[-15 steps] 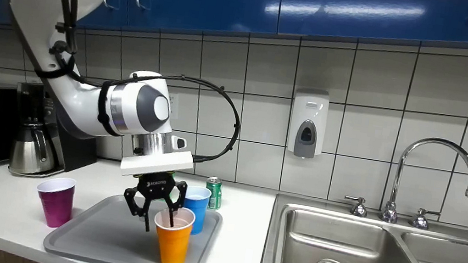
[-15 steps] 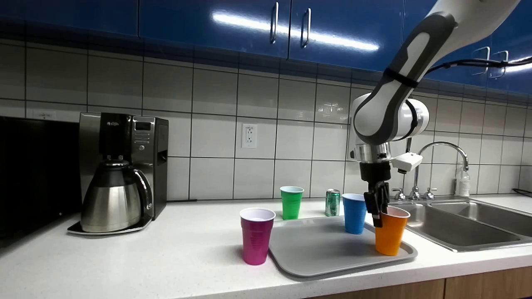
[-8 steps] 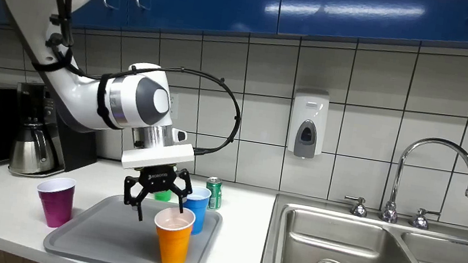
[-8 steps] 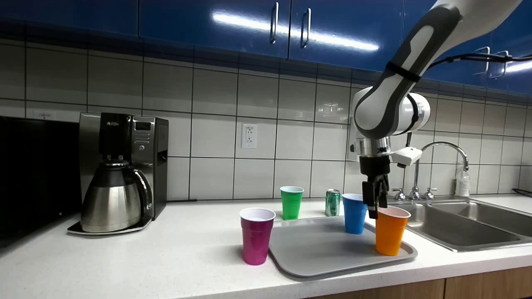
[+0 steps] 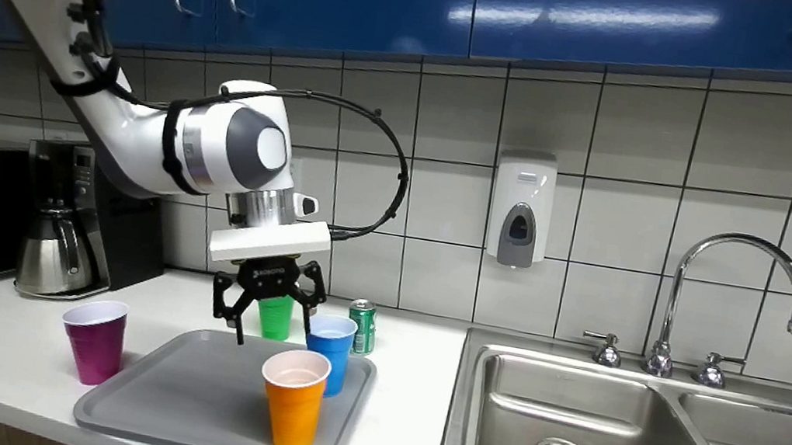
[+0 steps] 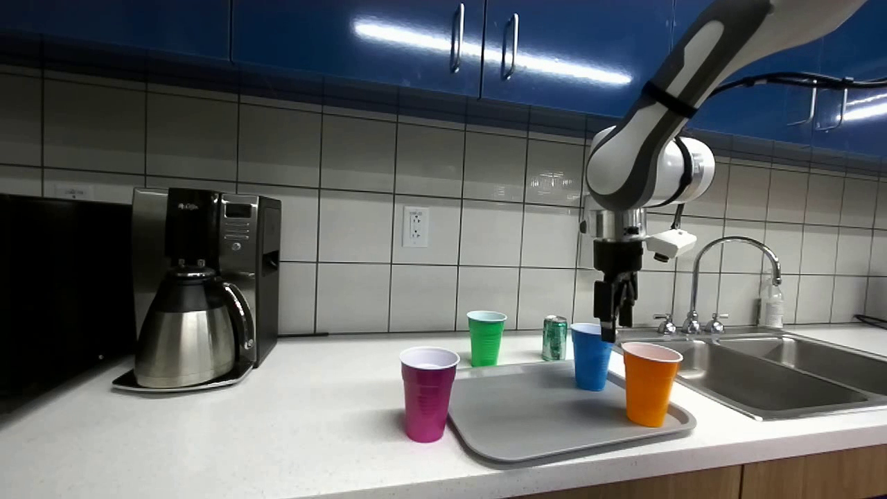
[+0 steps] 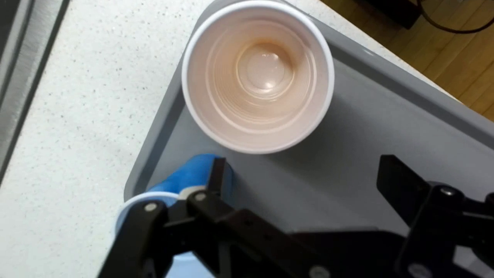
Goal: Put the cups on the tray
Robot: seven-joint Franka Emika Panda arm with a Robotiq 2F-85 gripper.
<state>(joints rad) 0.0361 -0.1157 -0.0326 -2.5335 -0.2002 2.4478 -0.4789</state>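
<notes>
Spread wide and gripping nothing, the tool (image 5: 274, 336) hangs above a tray (image 6: 530, 420) bearing an orange cup (image 6: 650, 388) and a blue cup (image 6: 589, 362); a purple cup (image 6: 427, 398) and a green cup (image 6: 486, 341) stand on the counter (image 6: 291, 423). All look light and easily dented; a gentle pinch near the top should suit.

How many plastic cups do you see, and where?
4: the orange cup and blue cup on the tray, the purple cup beside it and the green cup behind it, both on the counter. I see no fifth.
</notes>
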